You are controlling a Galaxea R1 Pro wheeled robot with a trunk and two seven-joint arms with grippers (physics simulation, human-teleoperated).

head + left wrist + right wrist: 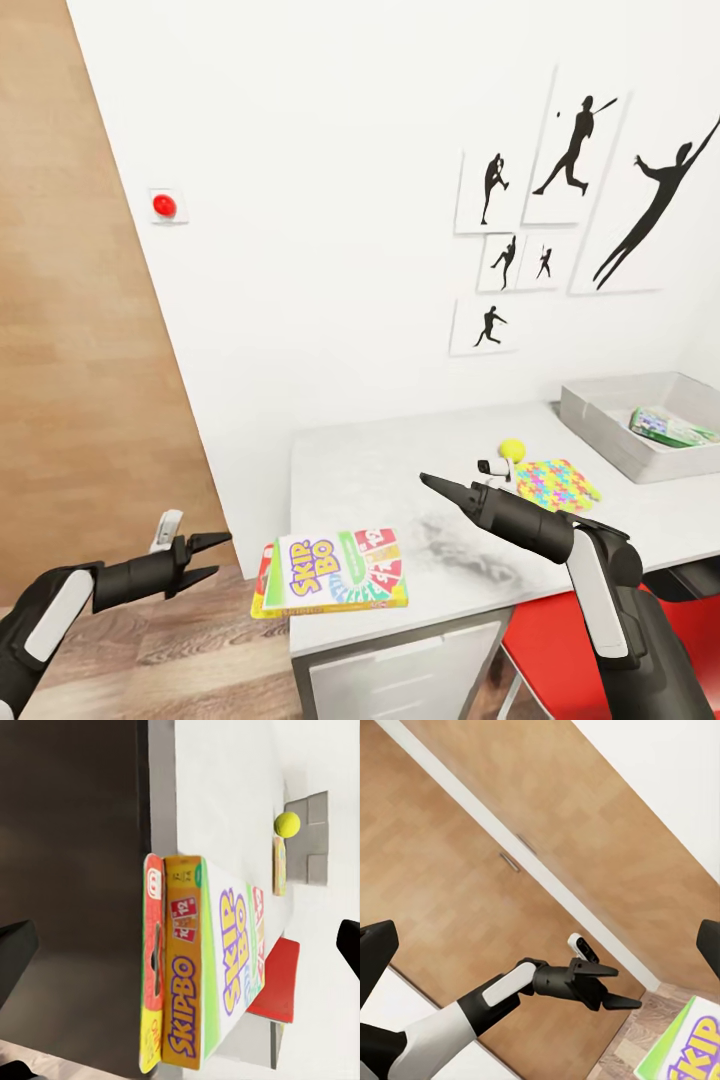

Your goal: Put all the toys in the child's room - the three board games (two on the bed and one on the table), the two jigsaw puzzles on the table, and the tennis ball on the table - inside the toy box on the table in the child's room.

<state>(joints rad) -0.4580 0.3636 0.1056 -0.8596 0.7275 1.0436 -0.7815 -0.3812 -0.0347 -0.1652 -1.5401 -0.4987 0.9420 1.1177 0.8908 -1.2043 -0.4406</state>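
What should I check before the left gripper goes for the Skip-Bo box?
1. Left gripper open: ok, nothing between its fingers.
2. Skip-Bo box reachable: ok, it overhangs the table corner nearest that gripper.
3. What lies under it: cannot tell; a red box sits against it.
4. Right gripper clear of the path: ok, open above the table.
5. Toy box has room: ok, one game inside.

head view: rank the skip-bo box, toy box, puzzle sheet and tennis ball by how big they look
1. Toy box, cut off by the frame edge and farther away.
2. Skip-Bo box, nearer the camera, so its gap to the bin is unsure.
3. Puzzle sheet.
4. Tennis ball, clearly smallest.
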